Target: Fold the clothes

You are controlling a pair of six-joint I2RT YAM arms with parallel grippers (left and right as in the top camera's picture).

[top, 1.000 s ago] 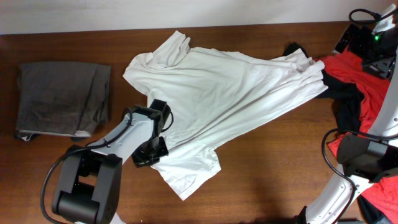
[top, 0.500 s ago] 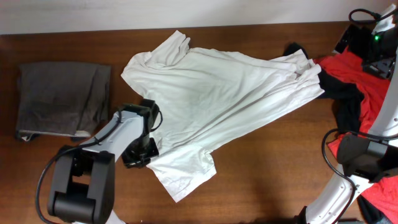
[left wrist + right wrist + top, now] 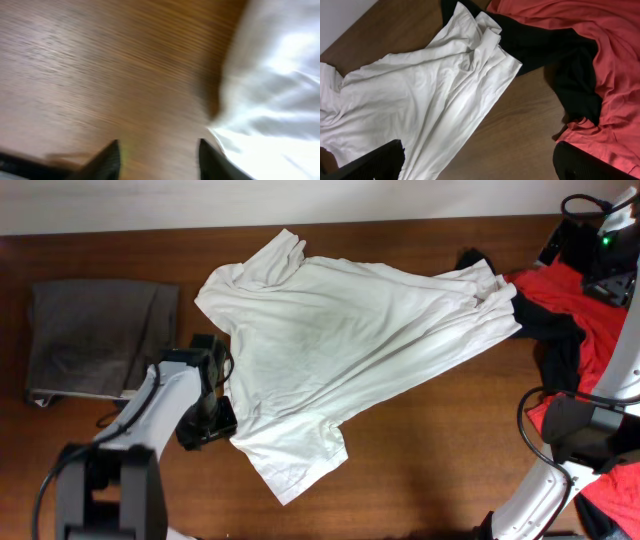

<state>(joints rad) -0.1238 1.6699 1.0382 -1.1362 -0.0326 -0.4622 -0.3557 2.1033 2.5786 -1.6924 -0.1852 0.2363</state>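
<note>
Left tool (image 3: 159,152) parted over table (image 3: 100,75), white T-shirt (image 3: 270,90) just beside.

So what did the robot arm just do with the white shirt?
The left gripper slid to the left, tugging the white T-shirt a little that way by its lower-left edge, then let go. Its fingers now stand open over the bare table beside the cloth. The right gripper, the grey trousers and the red and black garments stayed put.
</note>
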